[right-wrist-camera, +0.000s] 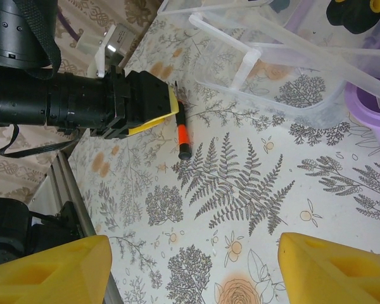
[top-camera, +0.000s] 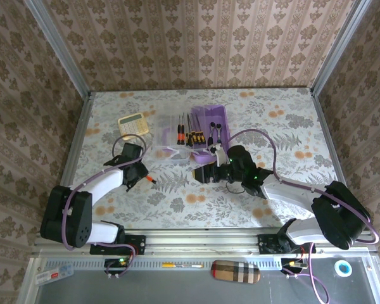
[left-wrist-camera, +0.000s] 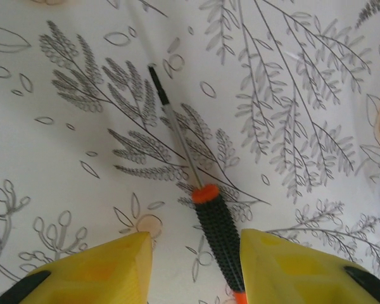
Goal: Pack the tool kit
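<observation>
The tool kit [top-camera: 210,114] lies open at the far middle of the table [top-camera: 291,133], partly filled, while one screwdriver [left-wrist-camera: 218,231] lies unpacked between the left gripper's [left-wrist-camera: 193,244] parted jaws and the right gripper [right-wrist-camera: 195,244] gapes empty.

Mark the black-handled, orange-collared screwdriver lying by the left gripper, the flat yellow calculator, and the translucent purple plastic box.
Screwdriver [left-wrist-camera: 218,235]: left wrist view, ribbed black handle.
Calculator [top-camera: 133,124]: top external view, its face.
Purple box [top-camera: 206,115]: top external view, far bare part.

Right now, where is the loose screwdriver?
In the left wrist view, the screwdriver lies between the left gripper's fingers, on the table's left side, nearer than the calculator.
</observation>
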{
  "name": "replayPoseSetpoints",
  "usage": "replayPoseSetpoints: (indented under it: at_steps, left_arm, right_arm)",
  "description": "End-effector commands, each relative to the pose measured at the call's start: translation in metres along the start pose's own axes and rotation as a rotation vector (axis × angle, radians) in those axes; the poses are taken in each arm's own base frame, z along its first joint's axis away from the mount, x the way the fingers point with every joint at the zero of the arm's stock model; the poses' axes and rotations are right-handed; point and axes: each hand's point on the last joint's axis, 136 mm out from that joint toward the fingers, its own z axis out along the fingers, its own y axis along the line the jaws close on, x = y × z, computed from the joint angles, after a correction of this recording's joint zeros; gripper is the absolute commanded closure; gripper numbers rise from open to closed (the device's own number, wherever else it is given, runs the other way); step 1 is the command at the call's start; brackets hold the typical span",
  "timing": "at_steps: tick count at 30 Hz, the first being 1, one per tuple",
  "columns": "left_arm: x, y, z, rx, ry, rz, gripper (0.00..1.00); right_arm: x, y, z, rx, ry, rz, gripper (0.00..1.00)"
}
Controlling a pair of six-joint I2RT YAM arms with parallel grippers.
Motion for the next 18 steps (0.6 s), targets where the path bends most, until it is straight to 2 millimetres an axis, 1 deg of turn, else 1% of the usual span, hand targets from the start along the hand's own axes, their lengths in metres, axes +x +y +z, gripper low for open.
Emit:
replayPoseSetpoints:
  at_steps: [1,6,10,12,16,17,18]
  left_arm:
    - [0.001,0.006,0.003,-0.006,0.022,0.015,0.63]
    - [0.005,0.014,0.0,-0.025,0.043,0.032,0.66]
    - [0.004,0.015,-0.006,-0.018,0.037,0.029,0.67]
    - [0.002,0.011,-0.009,0.001,0.034,0.023,0.67]
    - [-0.003,-0.004,-0.019,0.056,0.024,0.003,0.64]
    - [-0.004,-0.008,-0.022,0.069,0.018,0.003,0.62]
    - [-0.006,-0.012,-0.024,0.075,0.012,0.001,0.59]
  right_arm:
    - [-0.012,0.004,-0.003,0.011,-0.03,-0.034,0.28]
    - [-0.013,0.005,-0.005,0.014,-0.036,-0.035,0.28]
    - [-0.014,0.003,-0.006,0.023,-0.04,-0.036,0.29]
    - [-0.014,0.003,-0.006,0.024,-0.041,-0.037,0.28]
    - [-0.014,0.001,-0.005,0.033,-0.041,-0.037,0.28]
    - [-0.014,0.001,-0.005,0.033,-0.042,-0.037,0.28]
    - [-0.014,0.001,-0.005,0.034,-0.041,-0.036,0.28]
